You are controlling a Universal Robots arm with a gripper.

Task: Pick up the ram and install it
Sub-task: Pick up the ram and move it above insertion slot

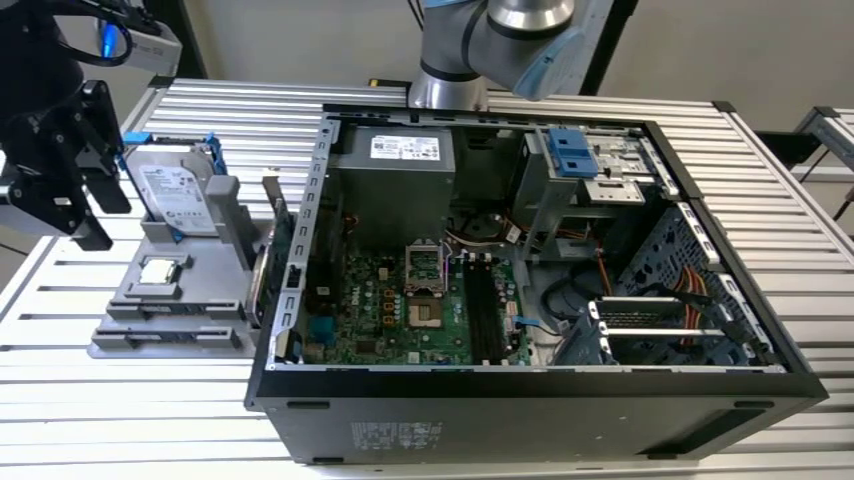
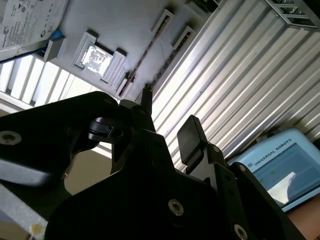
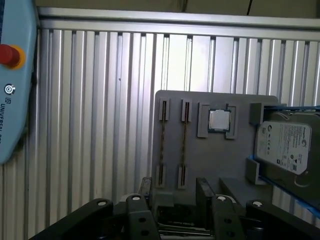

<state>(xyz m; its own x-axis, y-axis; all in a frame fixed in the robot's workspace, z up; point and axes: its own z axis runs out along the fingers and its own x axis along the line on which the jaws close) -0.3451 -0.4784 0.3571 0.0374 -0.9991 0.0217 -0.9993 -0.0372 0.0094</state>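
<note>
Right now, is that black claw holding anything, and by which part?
Nothing is held. The end effector is open and empty. The ram sits edge-up in the gray holder, untouched.

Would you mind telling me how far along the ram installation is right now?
Nothing looks done yet: both ram sticks sit in the grey holder, and the motherboard's black slots look empty. In hand: the open gripper hovers near the holder, holding nothing. Left: pickup and installation.
</note>
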